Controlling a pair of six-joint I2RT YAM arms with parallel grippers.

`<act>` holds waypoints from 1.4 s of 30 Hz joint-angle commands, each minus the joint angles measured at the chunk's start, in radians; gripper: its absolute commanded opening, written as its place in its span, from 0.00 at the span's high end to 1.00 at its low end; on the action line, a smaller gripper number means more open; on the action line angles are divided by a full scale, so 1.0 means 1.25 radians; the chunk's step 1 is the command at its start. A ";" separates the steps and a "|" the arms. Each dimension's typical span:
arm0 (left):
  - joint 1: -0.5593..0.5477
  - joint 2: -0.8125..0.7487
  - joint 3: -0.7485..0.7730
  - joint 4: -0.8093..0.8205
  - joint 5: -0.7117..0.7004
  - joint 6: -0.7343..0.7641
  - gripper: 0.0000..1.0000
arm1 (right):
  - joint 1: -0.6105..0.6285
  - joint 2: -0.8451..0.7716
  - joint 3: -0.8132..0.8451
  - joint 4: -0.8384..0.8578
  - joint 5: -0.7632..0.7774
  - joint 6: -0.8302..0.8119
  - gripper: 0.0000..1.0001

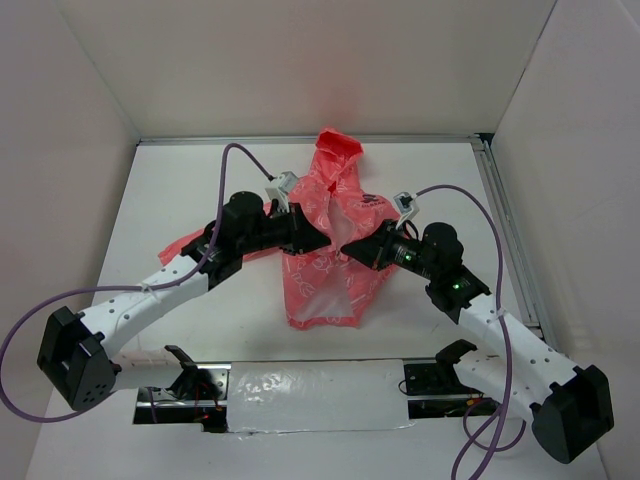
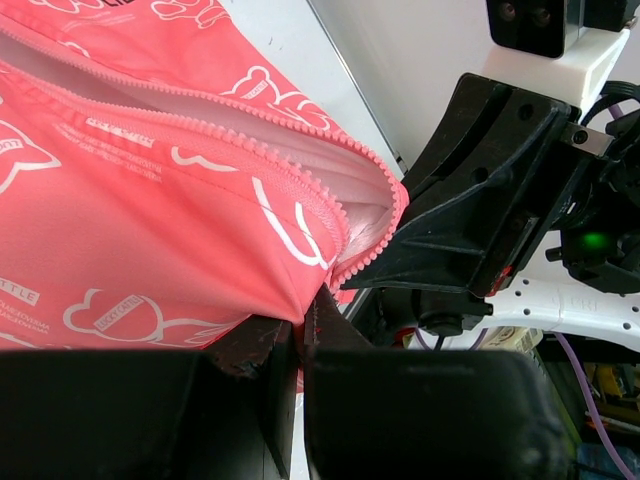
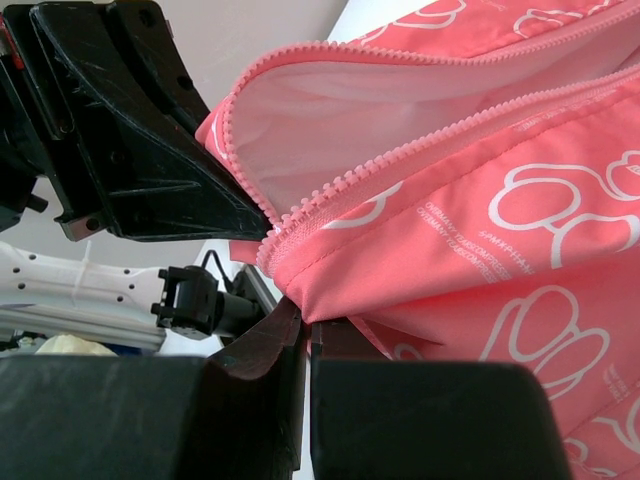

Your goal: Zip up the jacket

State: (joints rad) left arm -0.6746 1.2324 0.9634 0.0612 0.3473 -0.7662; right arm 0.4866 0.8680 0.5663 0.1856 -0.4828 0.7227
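Tightly, left hand (image 2: 301,338) and right hand (image 3: 303,325) pinch jacket (image 1: 325,290).

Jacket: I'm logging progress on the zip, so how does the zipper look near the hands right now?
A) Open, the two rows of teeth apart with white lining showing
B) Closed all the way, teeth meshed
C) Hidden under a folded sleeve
A: in the right wrist view the jacket has its rows of teeth running apart, with white lining bare between them.
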 commanded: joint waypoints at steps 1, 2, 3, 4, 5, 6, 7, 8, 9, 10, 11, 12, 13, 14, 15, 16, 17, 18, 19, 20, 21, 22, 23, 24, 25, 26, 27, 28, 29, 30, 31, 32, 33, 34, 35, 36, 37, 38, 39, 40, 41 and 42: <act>-0.008 -0.024 -0.002 0.060 0.023 -0.003 1.00 | 0.010 -0.016 0.015 0.075 -0.004 0.011 1.00; -0.008 -0.025 -0.005 0.061 0.024 -0.004 1.00 | 0.010 -0.015 0.019 0.071 0.001 0.010 1.00; -0.008 -0.026 -0.005 0.063 0.024 -0.006 1.00 | 0.010 -0.016 0.021 0.068 0.003 0.011 1.00; -0.008 -0.025 -0.004 0.060 0.025 -0.007 1.00 | 0.007 -0.015 0.019 0.068 0.005 0.011 1.00; -0.008 -0.025 -0.003 0.061 0.030 -0.004 1.00 | 0.008 -0.016 0.018 0.065 0.007 0.012 1.00; -0.008 -0.025 -0.001 0.059 0.030 -0.006 1.00 | 0.007 -0.016 0.018 0.066 0.007 0.015 1.00; -0.008 -0.027 -0.003 0.064 0.035 -0.004 1.00 | 0.007 -0.013 0.018 0.070 0.008 0.017 1.00; -0.009 -0.027 -0.004 0.065 0.036 -0.004 1.00 | 0.007 -0.015 0.018 0.075 0.009 0.021 1.00; -0.009 -0.027 -0.004 0.066 0.036 -0.007 1.00 | 0.007 -0.015 0.016 0.082 0.011 0.029 1.00; -0.010 -0.027 -0.006 0.069 0.040 -0.004 1.00 | 0.006 -0.015 0.010 0.091 0.009 0.034 1.00; -0.009 -0.026 -0.006 0.065 0.036 -0.006 1.00 | 0.003 -0.018 0.008 0.102 0.007 0.039 1.00; -0.009 -0.027 -0.005 0.063 0.033 -0.004 1.00 | 0.003 -0.019 0.007 0.104 0.008 0.043 1.00; -0.009 -0.027 -0.007 0.061 0.028 -0.006 1.00 | 0.001 -0.022 0.005 0.108 0.007 0.048 1.00; -0.010 -0.029 -0.007 0.059 0.022 -0.007 1.00 | 0.000 -0.027 0.005 0.106 0.009 0.048 1.00; -0.009 -0.030 -0.011 0.061 0.022 -0.004 1.00 | 0.000 -0.029 0.005 0.103 0.008 0.046 1.00; -0.009 -0.032 -0.012 0.063 0.020 -0.007 1.00 | 0.000 -0.029 0.007 0.099 0.007 0.045 1.00; -0.009 -0.034 -0.012 0.064 0.019 -0.007 1.00 | -0.001 -0.033 0.007 0.092 0.006 0.044 1.00; -0.009 -0.035 -0.009 0.063 0.020 -0.006 1.00 | -0.004 -0.033 0.006 0.090 0.002 0.044 1.00; -0.009 -0.034 -0.006 0.061 0.018 -0.006 1.00 | -0.003 -0.034 0.007 0.087 0.001 0.043 1.00; -0.010 -0.037 -0.005 0.061 0.015 -0.003 1.00 | -0.004 -0.034 0.007 0.077 0.001 0.040 1.00; -0.009 -0.037 -0.005 0.060 0.007 -0.004 1.00 | -0.006 -0.034 0.010 0.074 -0.004 0.037 1.00; -0.009 -0.038 -0.005 0.061 0.003 -0.003 1.00 | -0.006 -0.033 0.010 0.064 -0.004 0.034 1.00; -0.010 -0.041 -0.004 0.061 0.001 -0.003 1.00 | -0.005 -0.033 0.008 0.061 -0.009 0.031 1.00; -0.009 -0.041 -0.003 0.063 -0.002 -0.003 1.00 | -0.005 -0.032 0.010 0.057 -0.011 0.028 1.00; -0.009 -0.040 -0.003 0.066 0.002 -0.001 1.00 | -0.006 -0.029 0.008 0.052 -0.014 0.028 1.00; -0.009 -0.041 0.004 0.066 0.003 0.001 1.00 | -0.006 -0.029 0.007 0.049 -0.018 0.021 1.00; -0.009 -0.040 0.006 0.066 0.007 0.003 1.00 | -0.005 -0.028 0.008 0.044 -0.019 0.022 1.00; -0.009 -0.040 0.007 0.069 0.010 0.005 1.00 | -0.005 -0.026 0.008 0.042 -0.020 0.022 1.00; -0.009 -0.040 0.010 0.071 0.013 0.008 1.00 | -0.005 -0.027 0.006 0.043 -0.021 0.024 1.00; -0.009 -0.040 0.009 0.071 0.012 0.009 1.00 | -0.005 -0.027 0.005 0.047 -0.021 0.028 1.00; -0.010 -0.040 0.009 0.071 0.006 0.008 1.00 | -0.005 -0.029 0.005 0.052 -0.024 0.027 1.00; -0.009 -0.039 0.007 0.070 0.001 0.008 1.00 | -0.006 -0.029 0.006 0.052 -0.029 0.028 1.00; -0.009 -0.037 0.007 0.069 -0.002 0.010 1.00 | -0.006 -0.029 0.010 0.050 -0.029 0.030 1.00; -0.009 -0.037 0.007 0.069 -0.004 0.010 1.00 | -0.008 -0.031 0.010 0.053 -0.033 0.031 1.00; -0.009 -0.035 0.005 0.070 -0.004 0.010 1.00 | -0.008 -0.031 0.010 0.054 -0.031 0.034 1.00; -0.009 -0.035 0.005 0.070 -0.005 0.010 1.00 | -0.006 -0.034 0.010 0.054 -0.033 0.034 1.00; -0.009 -0.035 0.004 0.069 -0.007 0.012 1.00 | -0.008 -0.034 0.011 0.049 -0.032 0.034 1.00; -0.009 -0.035 0.002 0.066 -0.012 0.010 1.00 | -0.008 -0.037 0.012 0.047 -0.030 0.034 1.00; -0.009 -0.035 0.001 0.068 -0.013 0.010 1.00 | -0.009 -0.037 0.014 0.042 -0.031 0.031 1.00; -0.009 -0.037 0.000 0.069 -0.013 0.010 1.00 | -0.009 -0.035 0.016 0.031 -0.027 0.033 1.00; -0.009 -0.040 -0.002 0.074 -0.007 0.012 1.00 | -0.010 -0.037 0.015 0.029 -0.027 0.034 1.00; -0.009 -0.043 -0.006 0.077 -0.004 0.014 1.00 | -0.010 -0.034 0.015 0.025 -0.024 0.037 1.00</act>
State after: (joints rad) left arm -0.6781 1.2160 0.9527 0.0826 0.3363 -0.7631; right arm 0.4805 0.8513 0.5655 0.1970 -0.4938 0.7658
